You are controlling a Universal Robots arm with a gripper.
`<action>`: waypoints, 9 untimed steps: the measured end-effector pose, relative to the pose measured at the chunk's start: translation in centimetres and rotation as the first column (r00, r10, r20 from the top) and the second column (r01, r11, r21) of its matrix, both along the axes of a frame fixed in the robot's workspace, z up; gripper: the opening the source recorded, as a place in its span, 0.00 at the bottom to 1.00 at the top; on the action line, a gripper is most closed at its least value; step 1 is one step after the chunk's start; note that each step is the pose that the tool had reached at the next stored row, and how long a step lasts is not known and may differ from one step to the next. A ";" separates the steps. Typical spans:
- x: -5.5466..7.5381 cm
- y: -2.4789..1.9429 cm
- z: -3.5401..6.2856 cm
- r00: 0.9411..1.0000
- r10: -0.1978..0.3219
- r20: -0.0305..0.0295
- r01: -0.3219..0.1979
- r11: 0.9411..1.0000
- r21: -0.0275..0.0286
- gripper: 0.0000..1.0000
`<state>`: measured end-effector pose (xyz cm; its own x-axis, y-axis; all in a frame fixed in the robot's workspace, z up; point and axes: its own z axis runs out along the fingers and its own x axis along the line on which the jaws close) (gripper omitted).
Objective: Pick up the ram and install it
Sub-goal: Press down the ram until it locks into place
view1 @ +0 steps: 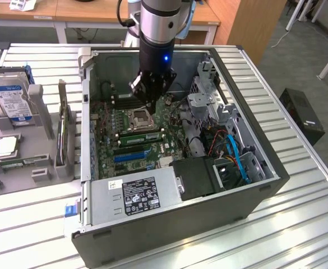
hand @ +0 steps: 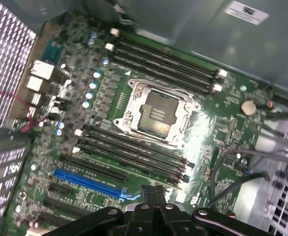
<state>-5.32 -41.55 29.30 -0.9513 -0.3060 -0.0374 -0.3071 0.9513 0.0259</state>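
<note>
The hand (view1: pixel 152 95) hangs shut and holds nothing, inside the open computer case (view1: pixel 253 193) on the worktop (view1: pixel 298 235), just above the processor socket (view1: pixel 139 119). The ram (view1: pixel 140 134) sits seated in a slot just beyond the socket (toward the power supply (view1: pixel 135 195)).

The open computer case (view1: pixel 239 78) leaves the motherboard (view1: pixel 116 120) reachable from above, and the gripper (view1: pixel 152 101) hangs over the processor socket (view1: pixel 140 119) with room around it. The drive cage (view1: pixel 208 103) and loose cables (view1: pixel 234 151) crowd the exterior view's right; the power supply (view1: pixel 135 193) walls the near side. Outside, a rack with a hard drive (view1: pixel 12 101) stands at the exterior view's left
</note>
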 end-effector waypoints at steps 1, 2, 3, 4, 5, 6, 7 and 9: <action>0.0 0.00 -0.01 1.000 -0.017 0.000 0.017 1.000 0.000 0.11; 0.0 0.00 -0.02 0.999 -0.034 0.000 0.034 0.999 0.000 0.11; 0.0 0.00 -0.03 0.999 -0.051 0.000 0.051 0.999 0.000 0.11; 0.0 0.00 -0.03 0.998 -0.069 0.000 0.069 0.998 0.000 0.11; 0.0 0.00 -0.03 0.996 -0.084 0.000 0.084 0.996 0.000 0.11; 0.0 0.00 -0.03 0.996 -0.090 0.000 0.090 0.996 0.000 0.11; 0.0 0.00 -0.03 0.996 -0.090 0.000 0.090 0.996 0.000 0.11; 0.0 0.00 -0.03 0.996 -0.090 0.000 0.090 0.996 0.000 0.11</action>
